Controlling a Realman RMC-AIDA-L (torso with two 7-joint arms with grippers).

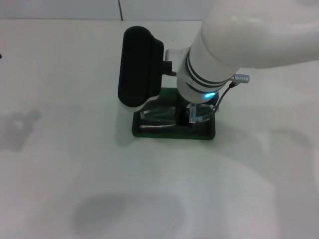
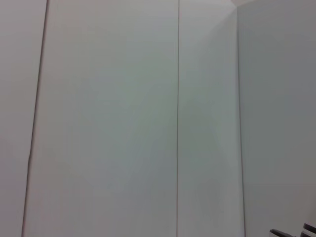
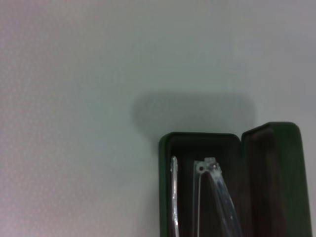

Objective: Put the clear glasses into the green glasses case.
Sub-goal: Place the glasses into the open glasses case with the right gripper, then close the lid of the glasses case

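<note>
my right gripper (image 1: pixel 195 115) hangs over the open green glasses case (image 1: pixel 173 130) mid-table; the clear glasses (image 1: pixel 158 118) show folded against its dark lining; my jaws' state i cannot tell.

Clear glasses (image 1: pixel 158 118) and right gripper, jaws' state unclear, at open green glasses case (image 1: pixel 149 132); right arm (image 1: pixel 224 55) seemingly overhead.

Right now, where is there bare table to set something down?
Bare table spreads left of and in front of the green glasses case. It is crowded over the case, where the right gripper hangs by the clear glasses.
</note>
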